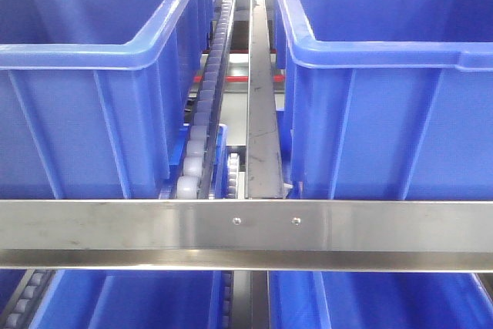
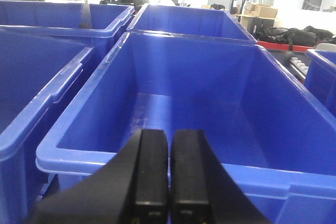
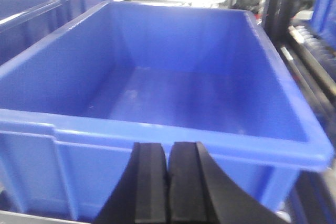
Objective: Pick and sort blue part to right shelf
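Note:
The blue part shows in none of the views. The right shelf point(image 1: 246, 225) fills the front view: a steel front rail with two large blue bins, one left point(image 1: 77, 113) and one right point(image 1: 400, 113). In the left wrist view my left gripper point(image 2: 170, 135) is shut with nothing between its black fingers. It hangs just before the near rim of an empty blue bin point(image 2: 210, 87). My right gripper point(image 3: 168, 148) is likewise shut and empty, close in front of the near wall of another empty blue bin point(image 3: 184, 51).
A white roller track point(image 1: 202, 121) and a steel divider rail point(image 1: 260, 113) run back between the two bins. More blue bins point(image 1: 139, 298) sit on the level below. Further bins point(image 2: 31, 77) stand left of the left gripper's bin, with a roller track point(image 3: 315, 61) right of the right gripper's.

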